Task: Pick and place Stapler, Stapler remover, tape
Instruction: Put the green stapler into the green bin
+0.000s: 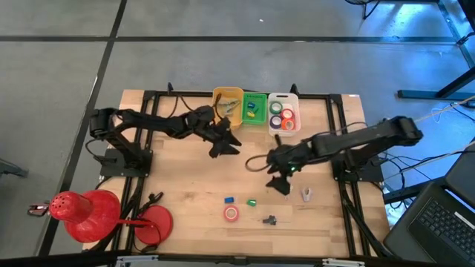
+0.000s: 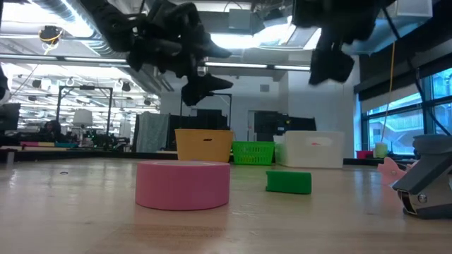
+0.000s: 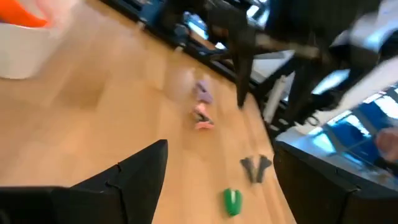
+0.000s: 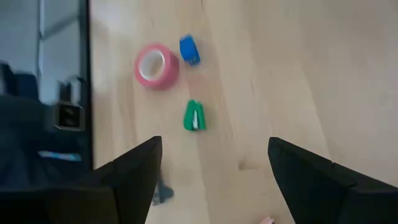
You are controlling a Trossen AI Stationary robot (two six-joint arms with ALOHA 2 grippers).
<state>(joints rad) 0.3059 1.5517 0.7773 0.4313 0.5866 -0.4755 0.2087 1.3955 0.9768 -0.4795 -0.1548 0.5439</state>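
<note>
Right tool hangs over mid-table w/ both fingers spread wide and nothing between them; left tool is likewise wide open and empty, up near the bins at the far edge. Loose items lie toward the near edge of the table: a pink tape roll, a small blue piece, a small green stapler-like piece, a dark remover-type item and a pale item off to the right. Tape rolls already sit in the white bin; green bin and yellow bin stand beside it. Step in hand is prob. the right arm's approach for a pick: the green piece sits nearly centred between the fingers in the right wrist view, so it looks the likeliest target. To do it well: drop straight down, square the fingers across the piece's narrow sides, keep clear of the tape roll and blue piece nearby, close only once low enough. Pose: right arm reaches in from the right edge, elbow bent, wrist angled down toward the near items; left arm stretches across from the left edge, wrist raised off the table.
</note>
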